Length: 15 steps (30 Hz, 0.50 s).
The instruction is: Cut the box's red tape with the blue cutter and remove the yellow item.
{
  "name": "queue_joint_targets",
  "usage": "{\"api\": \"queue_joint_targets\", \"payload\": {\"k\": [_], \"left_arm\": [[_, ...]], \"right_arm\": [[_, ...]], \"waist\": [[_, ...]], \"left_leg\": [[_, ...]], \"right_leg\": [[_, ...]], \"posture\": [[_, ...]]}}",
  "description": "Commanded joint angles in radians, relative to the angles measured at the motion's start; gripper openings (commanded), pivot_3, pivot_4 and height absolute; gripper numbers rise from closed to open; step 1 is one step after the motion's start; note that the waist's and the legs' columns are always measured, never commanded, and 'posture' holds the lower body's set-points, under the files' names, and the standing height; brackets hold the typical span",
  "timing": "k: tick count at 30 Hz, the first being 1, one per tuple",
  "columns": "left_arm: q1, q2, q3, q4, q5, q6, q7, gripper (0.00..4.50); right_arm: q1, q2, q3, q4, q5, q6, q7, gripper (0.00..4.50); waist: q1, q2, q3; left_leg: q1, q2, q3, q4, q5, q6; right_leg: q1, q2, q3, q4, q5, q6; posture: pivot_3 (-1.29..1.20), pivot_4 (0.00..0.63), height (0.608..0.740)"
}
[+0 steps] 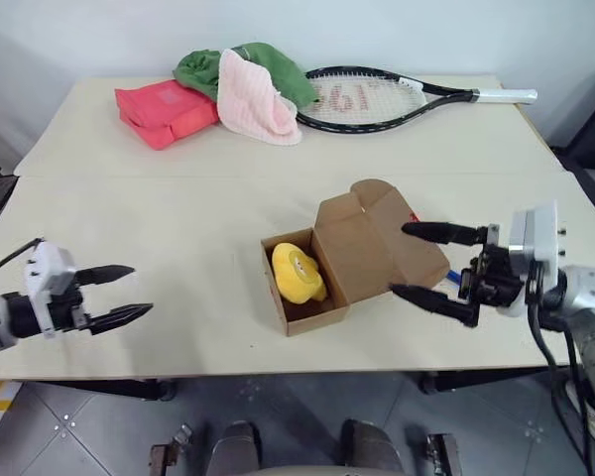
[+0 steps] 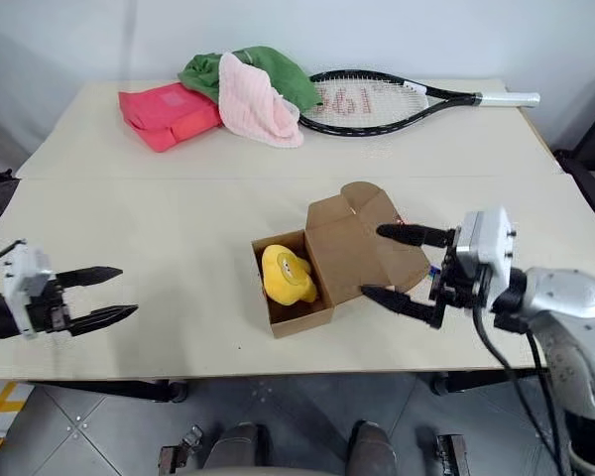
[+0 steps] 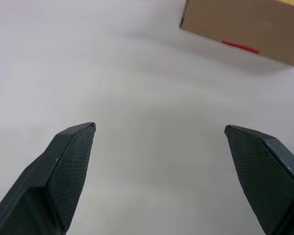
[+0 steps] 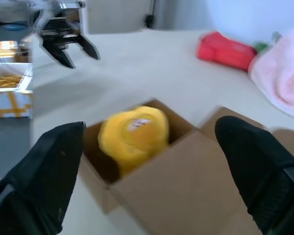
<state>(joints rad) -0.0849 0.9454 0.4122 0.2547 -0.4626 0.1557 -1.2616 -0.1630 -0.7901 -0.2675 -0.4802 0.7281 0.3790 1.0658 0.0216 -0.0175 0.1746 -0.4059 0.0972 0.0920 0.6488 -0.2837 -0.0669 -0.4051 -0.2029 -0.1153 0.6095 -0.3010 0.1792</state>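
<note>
The box (image 1: 352, 260) is taken as the reference point; it sits on the near half of the table (image 1: 178, 198), toward the robot's right.

Left gripper (image 1: 119, 295): nearest the table's front edge, well apart from the box on its left side, hovering over bare tabletop. Its two fingers stand wide apart and nothing lies between them. The left wrist view confirms the empty gap, with a side of the box and a strip of red tape (image 3: 240, 47) ahead of it.

Right gripper (image 1: 431, 264): just beside the box on its right, pointing across toward it. Fingers spread as wide as they go, one near the top of the raised lid, one near its lower edge. Whether either pad touches the cardboard cannot be settled (the lid stands directly in front of them). It grips nothing.

Box condition: lid open and folded back toward the right, so the tape is judged already cut. The yellow item (image 1: 297, 273) lies inside the open compartment, on the box's left half, not yet lifted out. Removal is the step outstanding.

The blue cutter: only a small blue patch (image 1: 455, 277) shows by the right gripper, behind the lid; too little to confirm.

Beyond the box, along the far edge: a red-pink package (image 1: 164, 111), a pink cloth (image 1: 256, 99), a green cloth (image 1: 268, 65), and a tennis racket (image 1: 377, 99).
</note>
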Motion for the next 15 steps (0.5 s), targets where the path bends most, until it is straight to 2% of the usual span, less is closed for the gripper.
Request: {"api": "queue_joint_targets", "payload": {"k": [1, 4, 7, 11, 15], "left_arm": [[0.058, 0.017, 0.062, -0.071, -0.047, 0.005, -0.042, 4.49], [0.068, 0.012, 0.07, -0.173, -0.106, 0.073, -0.04, 4.49], [-0.035, 0.041, -0.03, -0.379, -0.185, 0.252, 0.015, 4.49], [-0.29, 0.026, -0.249, -0.506, -0.175, 0.428, 0.08, 4.49], [-0.617, -0.036, -0.55, -0.495, -0.068, 0.625, 0.103, 4.49]], "right_arm": [[0.039, 0.013, -0.014, -0.082, 0.013, -0.043, 0.006, 4.5], [0.027, 0.017, -0.013, -0.12, 0.039, -0.027, -0.028, 4.5], [-0.017, -0.015, -0.045, -0.117, 0.084, -0.004, -0.03, 4.5], [-0.028, -0.07, -0.08, -0.134, 0.161, 0.056, -0.019, 4.5], [-0.025, -0.124, -0.098, -0.17, 0.213, 0.119, -0.043, 4.5]], "waist": [[0.0, 0.0, 0.0], [0.005, -0.001, 0.0], [0.013, -0.001, 0.0], [0.019, -0.002, 0.0], [0.028, -0.002, 0.0]], "left_leg": [[0.0, 0.0, 0.0, 0.0, 0.0, 0.0], [0.001, 0.001, 0.0, 0.001, 0.0, 0.0], [0.001, 0.001, -0.001, 0.003, 0.0, 0.0], [0.001, 0.001, -0.001, 0.004, -0.001, 0.001], [0.002, 0.001, -0.001, 0.005, -0.001, 0.0]], "right_leg": [[0.0, 0.0, 0.0, 0.0, 0.0, 0.0], [0.0, 0.0, 0.0, 0.002, 0.0, 0.0], [0.001, 0.0, 0.0, 0.003, 0.0, 0.0], [0.003, 0.0, 0.0, 0.003, 0.001, -0.001], [0.003, 0.001, 0.0, 0.003, 0.001, -0.001]], "posture": [[0.0, 0.15, 0.74], [0.0, 0.15, 0.74], [0.0, 0.15, 0.74], [0.0, 0.15, 0.74], [0.0, 0.15, 0.74]]}}
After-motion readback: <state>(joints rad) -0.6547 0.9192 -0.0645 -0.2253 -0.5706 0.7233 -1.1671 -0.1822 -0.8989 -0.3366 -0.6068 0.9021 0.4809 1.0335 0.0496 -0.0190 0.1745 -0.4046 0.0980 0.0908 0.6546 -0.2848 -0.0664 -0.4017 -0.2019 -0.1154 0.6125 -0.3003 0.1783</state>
